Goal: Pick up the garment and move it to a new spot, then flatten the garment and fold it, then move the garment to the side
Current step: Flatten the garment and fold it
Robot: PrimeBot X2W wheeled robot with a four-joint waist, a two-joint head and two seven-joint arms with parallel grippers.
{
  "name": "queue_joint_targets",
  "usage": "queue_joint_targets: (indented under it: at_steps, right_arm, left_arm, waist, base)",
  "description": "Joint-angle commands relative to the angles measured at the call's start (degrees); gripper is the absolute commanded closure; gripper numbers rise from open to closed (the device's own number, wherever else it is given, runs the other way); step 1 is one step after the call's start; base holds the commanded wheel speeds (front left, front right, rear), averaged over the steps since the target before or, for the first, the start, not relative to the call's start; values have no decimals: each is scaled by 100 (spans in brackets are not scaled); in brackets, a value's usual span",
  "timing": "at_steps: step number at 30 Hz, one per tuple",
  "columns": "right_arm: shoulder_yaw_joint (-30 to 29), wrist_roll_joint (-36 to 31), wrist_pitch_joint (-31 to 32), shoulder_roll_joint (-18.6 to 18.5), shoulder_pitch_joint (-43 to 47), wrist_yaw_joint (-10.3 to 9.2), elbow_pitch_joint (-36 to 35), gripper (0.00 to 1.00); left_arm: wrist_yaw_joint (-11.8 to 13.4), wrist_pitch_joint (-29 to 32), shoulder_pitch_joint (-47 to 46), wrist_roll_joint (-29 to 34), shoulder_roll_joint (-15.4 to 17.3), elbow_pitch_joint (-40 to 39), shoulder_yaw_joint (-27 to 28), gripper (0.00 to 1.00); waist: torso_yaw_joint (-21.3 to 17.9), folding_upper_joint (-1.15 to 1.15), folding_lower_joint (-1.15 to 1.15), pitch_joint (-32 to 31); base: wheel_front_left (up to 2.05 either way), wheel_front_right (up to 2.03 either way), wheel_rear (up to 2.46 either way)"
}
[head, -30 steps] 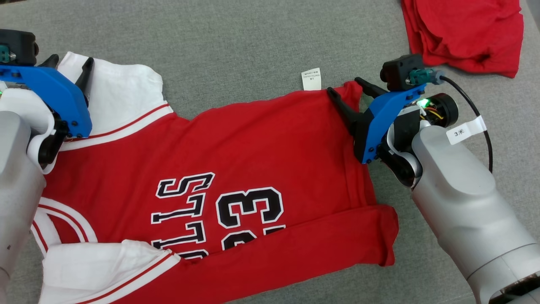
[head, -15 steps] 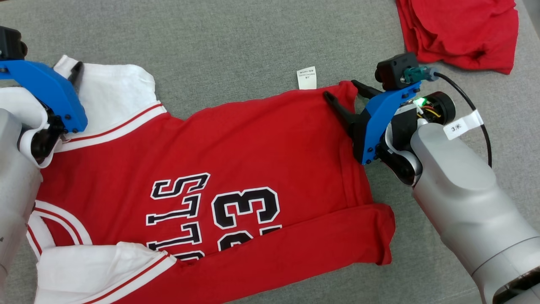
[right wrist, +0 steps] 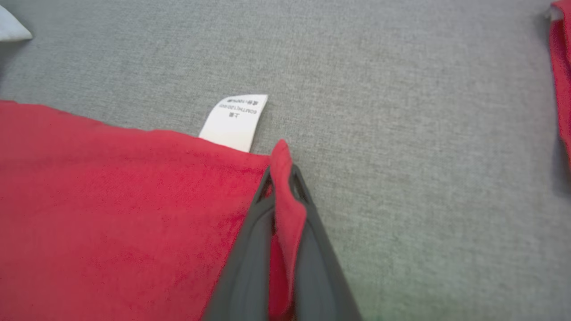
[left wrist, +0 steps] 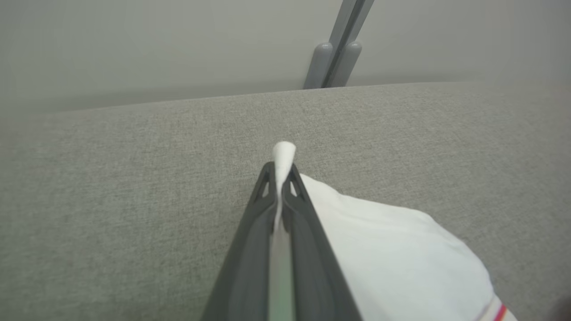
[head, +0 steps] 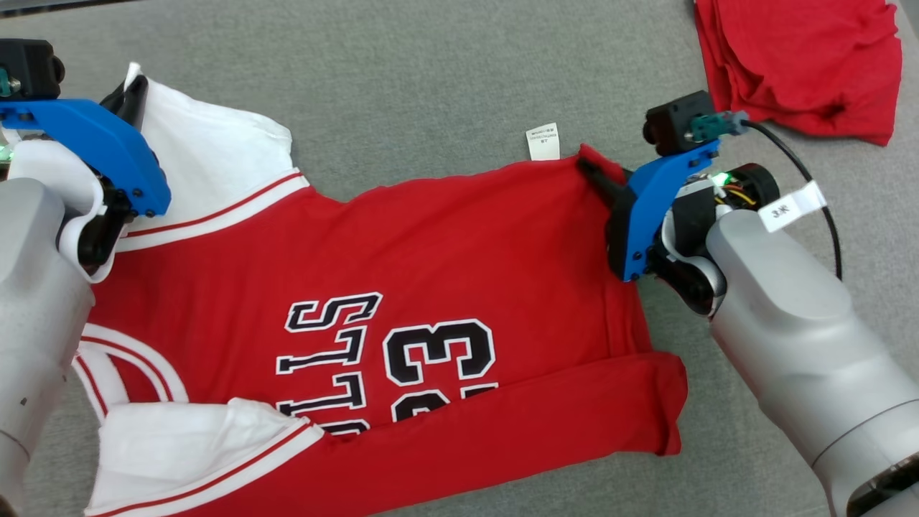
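The garment (head: 431,273) is a red jersey with white sleeves and black lettering, spread on the grey surface, its near edge folded over. My left gripper (head: 133,86) is shut on the far tip of the white sleeve (left wrist: 392,249), the cloth pinched between its fingers (left wrist: 250,249) with a bit poking past them. My right gripper (head: 592,166) is shut on the far red corner of the garment (right wrist: 111,214), beside its white care label (right wrist: 234,120); red cloth bunches between the fingers (right wrist: 312,258).
A second, crumpled red cloth (head: 797,61) lies at the far right corner. Grey fabric surface (head: 431,79) stretches beyond the garment; a pale wall and a grey post (left wrist: 337,49) stand behind its far edge.
Both grippers have closed: the left on the white sleeve tip, the right on the red corner, which now stand slightly raised. The whole picture has also shifted a little.
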Motion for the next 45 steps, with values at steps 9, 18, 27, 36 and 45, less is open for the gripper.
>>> queue_joint_targets:
  at_steps: [9,18,27,36,45]
  right_arm:
    - [-255,-246,-1273,-144,41,2,550,100]
    - [-170,-218,-2010,-120,544,2,854,100]
    - [-91,-375,-2414,-293,1018,2,878,100]
    - [-422,-765,-2484,-477,1624,2,352,100]
    - [-1149,-1388,-2486,-570,2788,2,-825,100]
  left_arm:
    - [-9,-1078,234,-143,-76,-385,-262,100]
    - [-9,-1614,1075,-229,165,-1146,-522,100]
    - [160,-1681,2169,121,422,-2160,87,100]
    - [619,-1684,3809,671,490,-3624,1085,100]
    - [896,-1685,5089,921,329,-4228,1589,100]
  waist:
    - [334,0,-1,-498]
    - [546,0,-1,-919]
    - [706,0,-1,-1187]
    - [866,0,-1,-1389]
    - [981,0,-1,-1614]
  base:
    - [0,0,0]
    - [0,0,0]
    - [0,0,0]
    - [0,0,0]
    - [0,0,0]
